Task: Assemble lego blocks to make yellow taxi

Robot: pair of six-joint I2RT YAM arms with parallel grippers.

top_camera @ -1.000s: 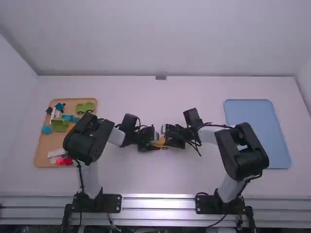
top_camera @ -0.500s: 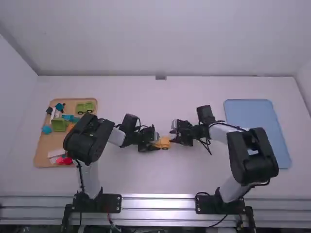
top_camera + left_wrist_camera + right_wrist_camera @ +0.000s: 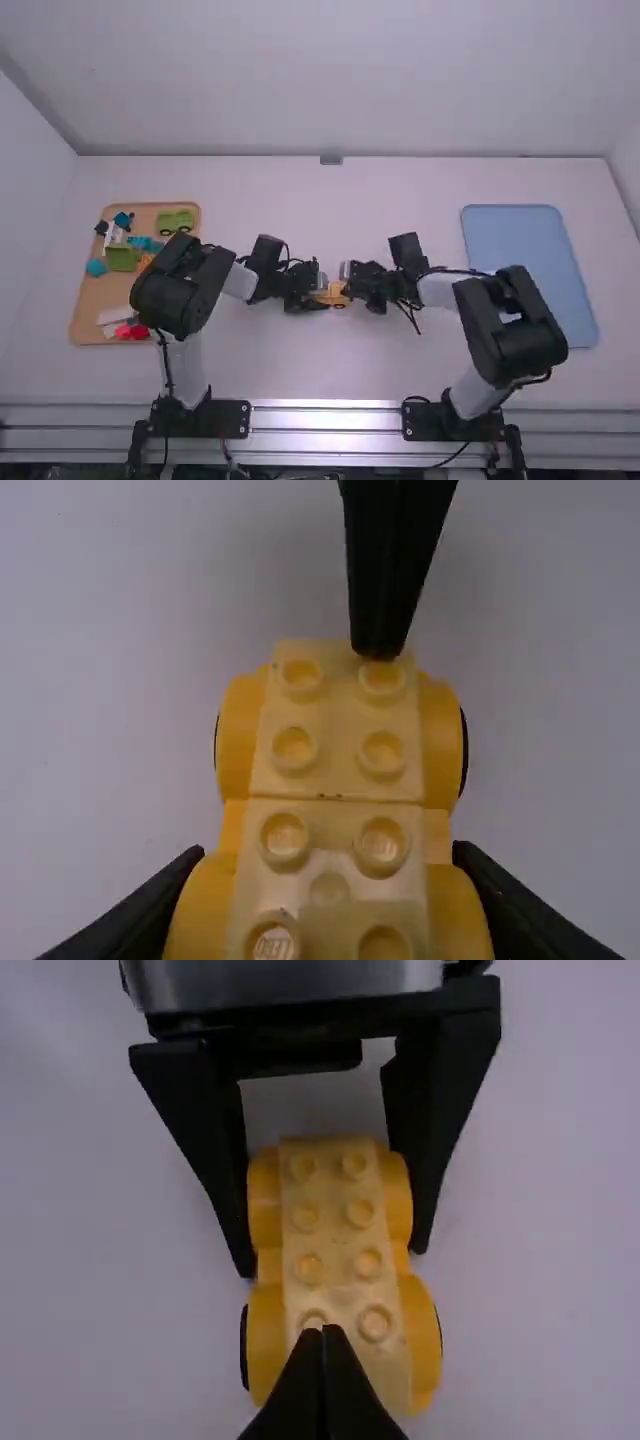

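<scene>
In the high view the left gripper (image 3: 314, 290) and right gripper (image 3: 352, 285) face each other over a small yellow car base (image 3: 336, 294) on the table. Its studded top and yellow fenders fill the left wrist view as a car base (image 3: 335, 770), held at one end between the fingers of the left gripper (image 3: 330, 880). In the right wrist view the right gripper (image 3: 323, 1335) is shut with nothing between its fingertips, which are over the studs at the other end of the car base (image 3: 335, 1230).
A wooden tray (image 3: 85, 300) with several loose green, blue, red, white and orange pieces stands at the left. At the right lies a blue tray (image 3: 530, 270).
My right gripper drew back to the right from the car base, uncovering it, then came back left to its end. My left arm has kept still.
</scene>
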